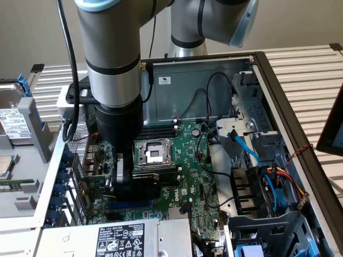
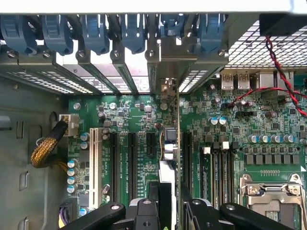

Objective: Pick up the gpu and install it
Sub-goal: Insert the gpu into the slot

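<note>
Where the jaws come together they are narrowed to a card's thickness and clenched on the top edge of the gpu (image 2: 170, 143), a small green circuit card seen edge-on with a silver block on its face. The card is upright, on edge between them.

Long axis: straight out from the jaws toward the silver rear slot covers (image 2: 132, 67) and the blue plastic latches (image 2: 96, 31) beyond them. In the exterior view that line runs roughly 3 to 9 o'clock, far end at 9.

The card lies along the strip between a short black expansion slot (image 2: 151, 143) and a long black expansion slot (image 2: 187, 153). Whatever sits directly beneath is hidden by the card itself, so I cannot tell whether the edge connector is in a slot or only above one. Judgement: the pick-up is done and the work is at the lining-up or seating stage.

Exterior view, outward from the jaws:
- The grey robot arm (image 1: 110, 64) comes down from 12 o'clock, with the jaws low over the large green motherboard (image 1: 199, 160).
- The square silver CPU socket (image 1: 153, 152) is at 1 o'clock, near.
- The blue slot (image 1: 128, 205) is at 6 o'clock, just beside.
- The grey power supply with a black label (image 1: 123, 238) is farther out at 6.
- The light blue data cable (image 1: 246, 150) is at 3, well apart.
</note>
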Robot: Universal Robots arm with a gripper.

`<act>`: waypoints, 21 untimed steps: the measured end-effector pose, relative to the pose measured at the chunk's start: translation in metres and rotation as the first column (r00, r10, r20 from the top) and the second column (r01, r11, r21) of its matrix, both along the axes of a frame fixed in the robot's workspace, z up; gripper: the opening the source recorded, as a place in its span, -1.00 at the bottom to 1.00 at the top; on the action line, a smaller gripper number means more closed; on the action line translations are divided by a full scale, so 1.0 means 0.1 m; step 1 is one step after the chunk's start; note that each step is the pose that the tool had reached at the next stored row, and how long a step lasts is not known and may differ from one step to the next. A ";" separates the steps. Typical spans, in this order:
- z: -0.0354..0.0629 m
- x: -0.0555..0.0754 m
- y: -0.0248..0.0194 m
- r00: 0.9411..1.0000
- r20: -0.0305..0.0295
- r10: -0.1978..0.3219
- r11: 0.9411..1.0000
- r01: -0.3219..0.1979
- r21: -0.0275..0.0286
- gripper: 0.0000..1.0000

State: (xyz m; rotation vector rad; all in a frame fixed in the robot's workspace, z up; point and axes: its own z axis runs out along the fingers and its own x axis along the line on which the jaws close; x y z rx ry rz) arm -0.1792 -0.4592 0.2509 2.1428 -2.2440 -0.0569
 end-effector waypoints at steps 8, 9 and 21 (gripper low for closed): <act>-0.010 0.00 0.011 1.000 0.000 0.000 1.000 0.000 -0.005 -0.46; -0.011 0.00 0.012 1.000 0.000 0.000 1.000 0.000 -0.005 -0.46; -0.024 -0.02 0.016 1.000 0.000 0.000 1.000 0.000 -0.003 -0.46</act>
